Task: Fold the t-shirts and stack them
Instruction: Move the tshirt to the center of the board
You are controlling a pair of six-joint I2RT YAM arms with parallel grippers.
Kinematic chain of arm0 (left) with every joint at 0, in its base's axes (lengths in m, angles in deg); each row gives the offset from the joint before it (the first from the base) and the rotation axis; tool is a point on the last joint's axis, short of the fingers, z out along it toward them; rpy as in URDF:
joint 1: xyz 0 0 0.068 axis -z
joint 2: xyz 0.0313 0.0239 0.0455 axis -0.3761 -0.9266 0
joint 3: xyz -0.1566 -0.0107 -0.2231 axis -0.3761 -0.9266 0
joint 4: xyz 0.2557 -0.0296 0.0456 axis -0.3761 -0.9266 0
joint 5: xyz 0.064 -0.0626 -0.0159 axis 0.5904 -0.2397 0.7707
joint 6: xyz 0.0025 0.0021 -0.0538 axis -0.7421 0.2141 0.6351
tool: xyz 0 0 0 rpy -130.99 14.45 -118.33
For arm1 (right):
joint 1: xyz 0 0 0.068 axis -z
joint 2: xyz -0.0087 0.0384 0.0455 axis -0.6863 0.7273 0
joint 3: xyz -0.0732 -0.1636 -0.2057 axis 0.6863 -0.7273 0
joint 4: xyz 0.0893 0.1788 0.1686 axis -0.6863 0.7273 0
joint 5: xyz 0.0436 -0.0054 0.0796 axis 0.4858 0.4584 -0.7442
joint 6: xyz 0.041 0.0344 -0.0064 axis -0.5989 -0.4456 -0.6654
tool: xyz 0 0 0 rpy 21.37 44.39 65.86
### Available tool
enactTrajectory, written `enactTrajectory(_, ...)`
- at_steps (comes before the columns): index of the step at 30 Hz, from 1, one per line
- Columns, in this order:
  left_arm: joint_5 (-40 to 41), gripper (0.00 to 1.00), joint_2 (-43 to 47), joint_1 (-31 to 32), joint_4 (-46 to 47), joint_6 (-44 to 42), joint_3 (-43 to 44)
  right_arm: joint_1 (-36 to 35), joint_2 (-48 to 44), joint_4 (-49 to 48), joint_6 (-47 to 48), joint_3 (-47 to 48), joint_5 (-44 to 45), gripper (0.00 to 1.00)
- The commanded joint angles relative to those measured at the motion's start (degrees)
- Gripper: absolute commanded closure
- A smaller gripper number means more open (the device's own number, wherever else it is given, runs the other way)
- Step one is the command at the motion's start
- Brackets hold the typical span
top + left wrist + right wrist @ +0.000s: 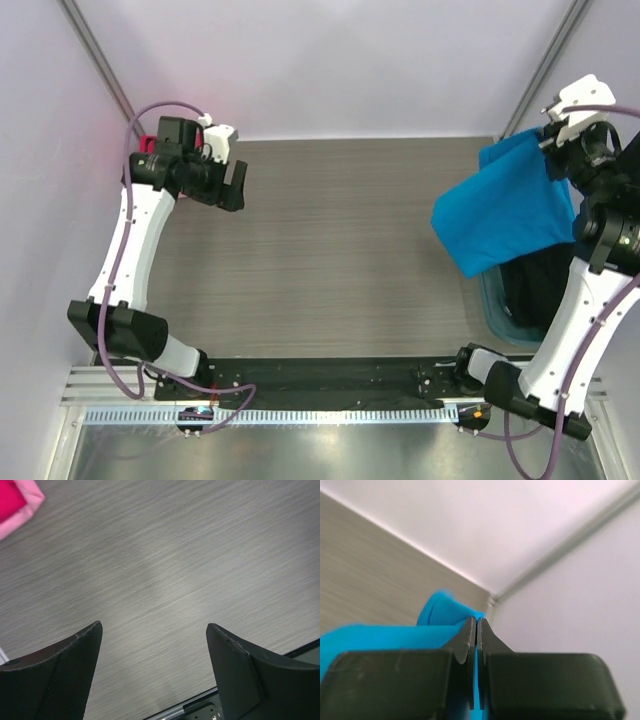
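At the upper right, the right gripper (476, 622) was pressed shut, pinching the blue shirt (505, 215), which hung above the tub (497, 308) at the table's (340, 260) right edge. At the upper left, the left gripper (152, 627) hovered spread wide, empty, near the red shirt (9, 500) lying on the pink shirt (30, 507).

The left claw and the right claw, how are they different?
The left claw is wide open and holds nothing, while the right claw is pinched shut on the blue t-shirt. The left claw points down at the table, but the right claw is lifted high at the far right, with the shirt hanging down from it. Both claws are dark and the same shape.
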Motion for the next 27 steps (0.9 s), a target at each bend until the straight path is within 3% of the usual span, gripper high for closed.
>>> enactTrajectory(1, 2.42, 0.15, 4.2, -0.54, 1.76, 0.18, 2.57, -0.37, 3.4, -16.56, -14.11, 1.46, -13.26, 0.99)
enactTrajectory(3, 3.03, 0.15, 4.47, -0.54, 2.72, 1.24, 3.36, -1.42, 5.68, -21.94, -21.41, 1.99, -14.93, 0.99)
enactTrajectory(5, 3.38, 0.14, 4.39, -0.54, 3.08, 2.91, 5.29, -5.98, 11.03, -19.25, -28.12, 5.14, -14.33, 0.99)
enactTrajectory(8, 3.83, 0.12, 4.3, -0.62, 5.01, 4.23, 8.62, -17.48, 19.65, -5.85, -22.61, 12.52, -9.95, 0.99)
enactTrajectory(11, 1.47, 0.14, 4.56, -0.54, 10.96, 5.19, 10.04, -26.61, 25.88, 1.32, -19.35, 13.95, -5.2, 0.99)
enactTrajectory(16, -6.27, 0.19, 3.69, -0.36, 17.4, 5.55, 9.69, -32.27, 29.07, -1.63, -20.66, 3.96, -2.9, 0.99)
enactTrajectory(19, -5.85, 0.19, 0.53, -0.27, 15.12, 6.08, 9.79, -35.17, 30.73, -2.79, -18.73, 0.94, -2.9, 0.99)
enactTrajectory(22, -4.44, 0.2, 0.52, -0.27, 15.91, 4.94, 3.23, -37.1, 32.23, -1.56, -15.31, -0.38, -4.66, 0.99)
enactTrajectory(27, -2.15, 0.2, -0.1, -0.27, 17.67, 5.2, -4.44, -37.37, 35.21, -8.93, -13.02, -3.99, 4.97, 0.99)
